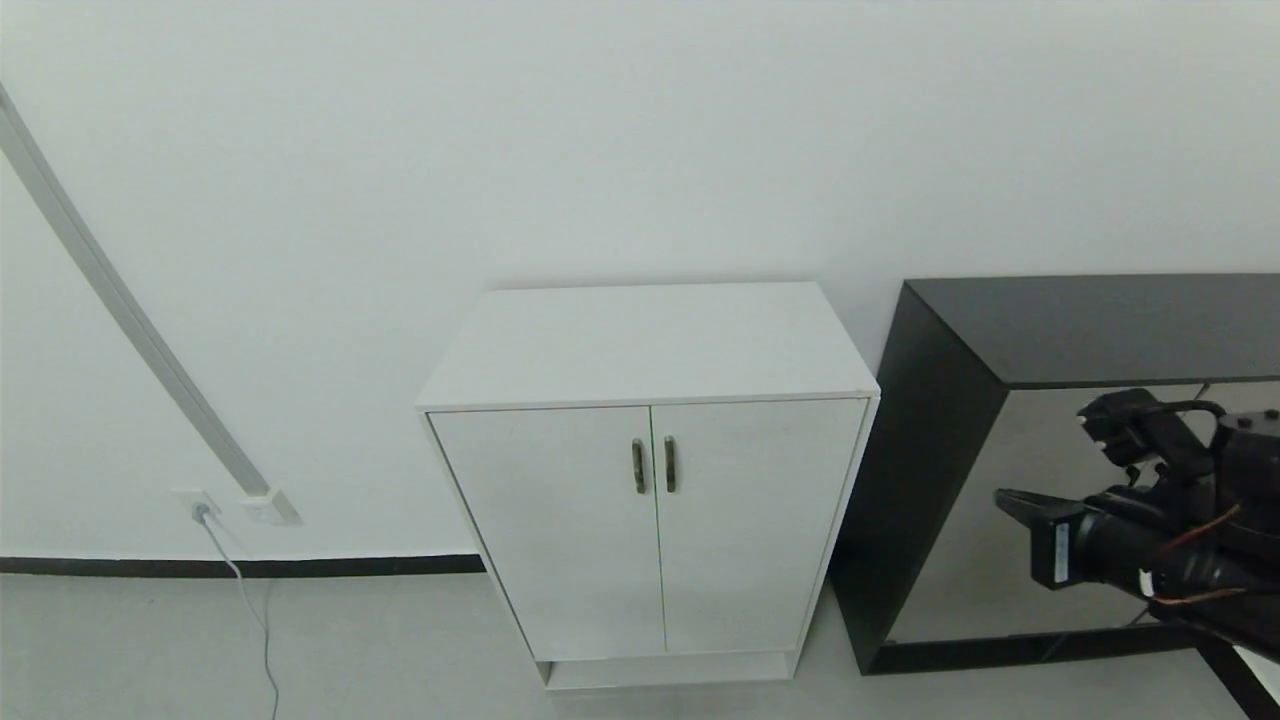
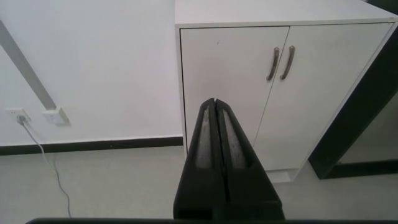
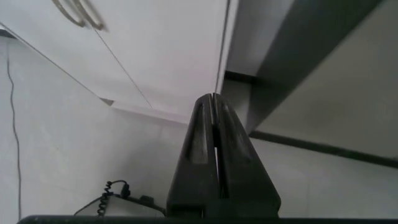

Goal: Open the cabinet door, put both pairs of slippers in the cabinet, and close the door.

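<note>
Black fingers pressed flat together, with no gap and nothing between them: so stands the left gripper (image 2: 214, 103), its tip aimed at the lower front of the white cabinet (image 2: 236, 68) and apart from it. The right gripper (image 3: 214, 98) has its jaws just as tightly together, also empty. In the head view it hangs in front of the black cupboard (image 1: 1090, 325), to the right of the cabinet and well apart from it, with its tip turned toward the cabinet's side. The cabinet stands on the grey floor (image 1: 400, 650) with its back against the white wall (image 1: 500, 150). Both doors are flush and closed, and the two dark handles (image 1: 639, 466) stand upright side by side along the middle seam. The cupboard's dark side panel stands just beside the cabinet's right side. On the wall to the left, low near the dark skirting, a socket (image 1: 197, 503) carries a grey cable (image 1: 245, 590) that trails down onto the floor, and a pale duct (image 1: 120, 300) runs diagonally up from beside it
</note>
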### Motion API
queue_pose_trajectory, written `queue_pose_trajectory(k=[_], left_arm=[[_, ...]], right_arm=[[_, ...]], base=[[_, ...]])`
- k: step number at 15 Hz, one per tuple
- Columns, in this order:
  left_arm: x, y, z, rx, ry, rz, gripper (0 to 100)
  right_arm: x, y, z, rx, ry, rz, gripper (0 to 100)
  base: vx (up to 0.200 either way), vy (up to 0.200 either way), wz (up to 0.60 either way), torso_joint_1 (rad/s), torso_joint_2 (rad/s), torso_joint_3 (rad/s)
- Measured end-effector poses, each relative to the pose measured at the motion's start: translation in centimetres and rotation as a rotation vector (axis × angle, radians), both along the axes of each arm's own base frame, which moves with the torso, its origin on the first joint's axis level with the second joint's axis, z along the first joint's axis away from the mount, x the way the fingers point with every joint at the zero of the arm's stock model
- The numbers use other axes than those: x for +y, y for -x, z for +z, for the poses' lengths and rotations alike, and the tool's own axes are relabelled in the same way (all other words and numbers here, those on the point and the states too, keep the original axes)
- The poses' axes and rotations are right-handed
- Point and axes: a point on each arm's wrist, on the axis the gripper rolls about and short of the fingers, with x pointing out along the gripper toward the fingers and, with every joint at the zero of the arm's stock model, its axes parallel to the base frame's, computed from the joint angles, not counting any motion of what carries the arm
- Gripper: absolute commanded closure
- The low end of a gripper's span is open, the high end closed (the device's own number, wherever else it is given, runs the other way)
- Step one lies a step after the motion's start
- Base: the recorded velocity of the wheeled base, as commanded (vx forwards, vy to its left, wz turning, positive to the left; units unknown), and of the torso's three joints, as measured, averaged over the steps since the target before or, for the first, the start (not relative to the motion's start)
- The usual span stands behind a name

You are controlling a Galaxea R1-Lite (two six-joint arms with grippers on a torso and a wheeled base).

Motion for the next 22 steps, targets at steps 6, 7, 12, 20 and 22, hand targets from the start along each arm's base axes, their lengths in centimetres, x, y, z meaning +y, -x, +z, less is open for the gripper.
queue_pose_trajectory(k=[6,7,12,20,22], left_arm=[[0.0,0.0,0.0,0.0,0.0,0.0,100],[0.0,0.0,0.0,0.0,0.001,0.0,100],[0.0,0.0,0.0,0.0,0.001,0.0,100],[0.0,0.0,0.0,0.0,0.002,0.0,100],[0.0,0.0,0.0,0.0,0.002,0.0,100]], right_arm=[[-3.6,5.5,-0.2,-0.044,0.016,-0.095,100],[-4.0,6.3,-0.2,-0.048,0.016,-0.108,100],[-5.0,10.5,-0.3,-0.016,0.012,-0.102,100],[-5.9,15.8,-1.1,-0.007,0.001,-0.076,100],[-6.0,16.6,-1.4,-0.006,-0.004,-0.067,100]], base=[[0.0,0.0,0.0,0.0,0.0,0.0],[0.0,0.0,0.0,0.0,0.0,0.0],[0.0,0.0,0.0,0.0,0.0,0.0],[0.0,0.0,0.0,0.0,0.0,0.0],[0.0,0.0,0.0,0.0,0.0,0.0]])
